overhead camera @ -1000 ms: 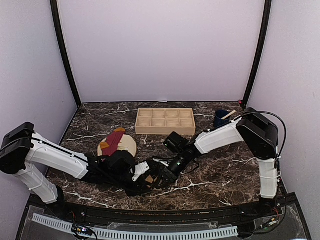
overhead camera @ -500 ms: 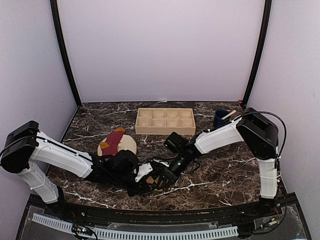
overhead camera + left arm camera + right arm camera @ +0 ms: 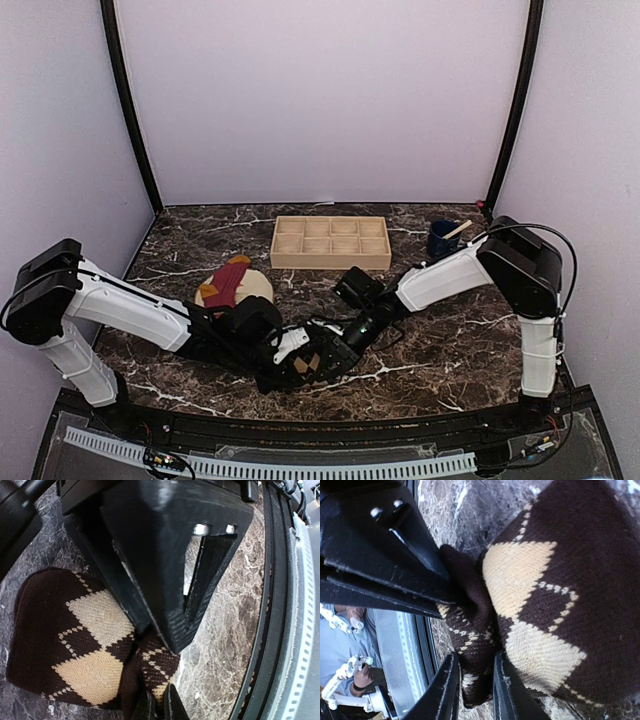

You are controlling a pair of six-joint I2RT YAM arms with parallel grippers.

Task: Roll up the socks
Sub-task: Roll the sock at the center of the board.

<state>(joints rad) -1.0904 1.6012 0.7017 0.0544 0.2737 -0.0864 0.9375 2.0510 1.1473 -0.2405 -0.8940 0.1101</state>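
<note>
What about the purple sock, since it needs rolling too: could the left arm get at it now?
Probably not yet: the left gripper is shut on the argyle sock and must let go first. Otherwise the purple sock lies uncovered on the plate, beside that arm.

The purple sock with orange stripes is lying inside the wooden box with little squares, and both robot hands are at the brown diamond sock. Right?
Not quite. The magenta-purple fabric sock with orange stripes lies on the round beige plate, not in the wooden compartment box; the top view shows it. The left hand and right hand are indeed at the brown-and-tan argyle sock.
</note>
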